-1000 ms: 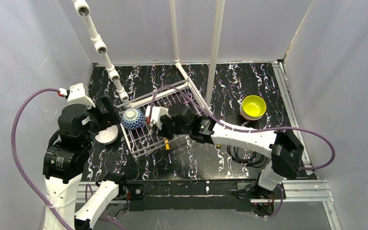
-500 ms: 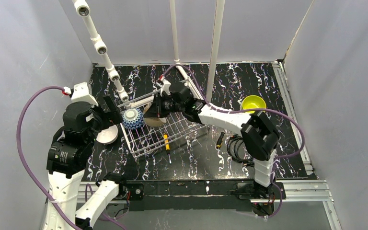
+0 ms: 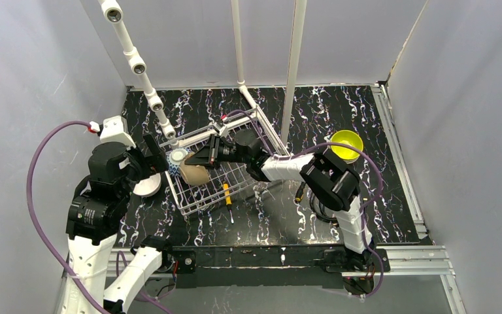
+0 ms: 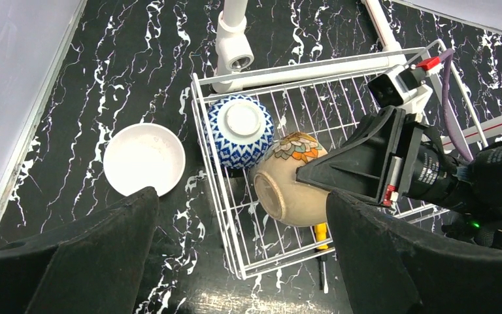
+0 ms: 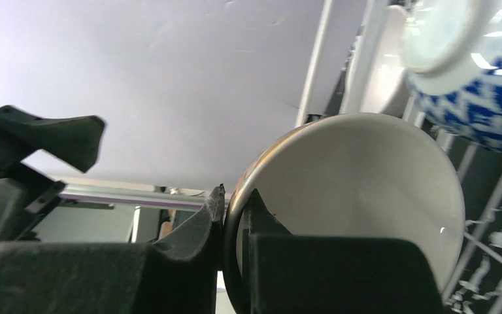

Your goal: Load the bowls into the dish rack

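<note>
A blue-and-white diamond-patterned bowl (image 4: 238, 133); a tan bowl (image 4: 294, 183) with orange-green flowers; a plain white bowl (image 4: 144, 159); a yellow-green bowl (image 3: 346, 144) at right; a white wire rack (image 4: 314, 63); a black tabletop (image 4: 137, 59) veined white.

white bowl (image 3: 148, 187): half behind the left arm (image 3: 108, 173) from above
blue-white bowl (image 5: 470, 65): cut off by the right wrist view's top and right edges
tan bowl (image 5: 353, 196): lower rim behind the right gripper (image 5: 236, 196) (its outside unseen in that view)
yellow-handled tool (image 4: 321, 230): top end under the tan bowl

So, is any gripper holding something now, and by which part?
The right gripper pinches the tan bowl by its rim. The left gripper is open, holding nothing.
</note>
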